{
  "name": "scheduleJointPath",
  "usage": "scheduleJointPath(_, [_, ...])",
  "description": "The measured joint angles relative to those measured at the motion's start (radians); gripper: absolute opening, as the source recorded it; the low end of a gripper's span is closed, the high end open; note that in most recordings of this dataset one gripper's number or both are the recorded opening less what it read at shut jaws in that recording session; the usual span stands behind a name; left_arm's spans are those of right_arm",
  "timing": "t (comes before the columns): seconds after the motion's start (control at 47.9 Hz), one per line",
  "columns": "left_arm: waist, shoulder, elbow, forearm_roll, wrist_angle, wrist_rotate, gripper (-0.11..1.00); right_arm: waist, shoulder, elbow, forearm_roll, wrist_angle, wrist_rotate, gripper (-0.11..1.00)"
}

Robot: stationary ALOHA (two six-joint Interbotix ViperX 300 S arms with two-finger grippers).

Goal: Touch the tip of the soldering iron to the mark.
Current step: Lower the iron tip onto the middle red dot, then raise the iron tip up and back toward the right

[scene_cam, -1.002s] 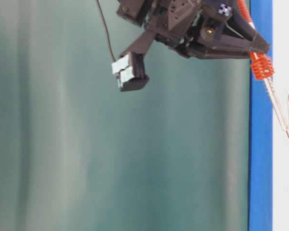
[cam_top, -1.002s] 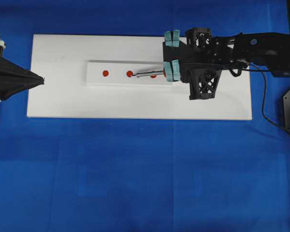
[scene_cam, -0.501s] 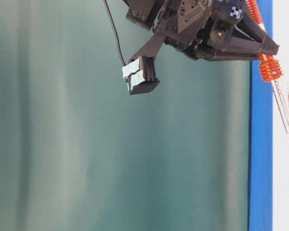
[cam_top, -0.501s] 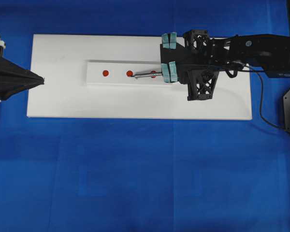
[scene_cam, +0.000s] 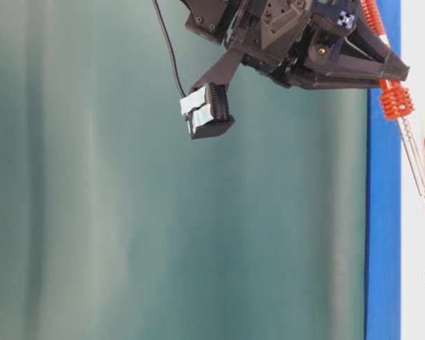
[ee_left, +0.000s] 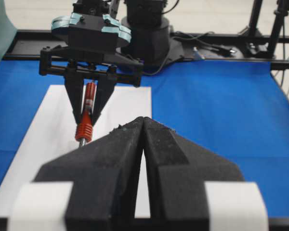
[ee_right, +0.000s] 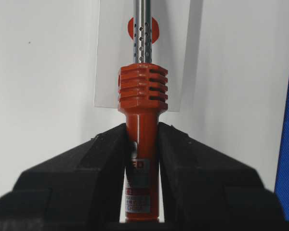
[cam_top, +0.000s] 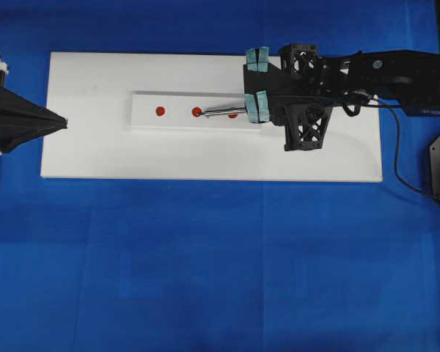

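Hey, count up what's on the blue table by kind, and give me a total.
White board: 1
White strip: 1
Red dots: 3
Soldering iron: 1
Total: 6

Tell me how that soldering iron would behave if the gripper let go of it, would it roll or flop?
The soldering iron looks stiff: its shaft stays straight, held only by the handle in the right gripper. The round handle could probably roll, though the ribbed collar and trailing cord might check it. It seems light for its length.
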Motion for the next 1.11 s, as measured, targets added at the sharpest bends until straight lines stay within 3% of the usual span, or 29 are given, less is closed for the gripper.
scheduleJointPath(0.877, [0.000,0.000,0.000,0.002,0.002,0.000,0.00,-0.002,0.000,-0.002,0.000,0.000,0.000,0.06])
scheduleJointPath(1.106, [0.000,0.000,0.000,0.000,0.000,-0.002,0.00,-0.002,-0.025,-0.046,0.000,0.060,0.000,0.06])
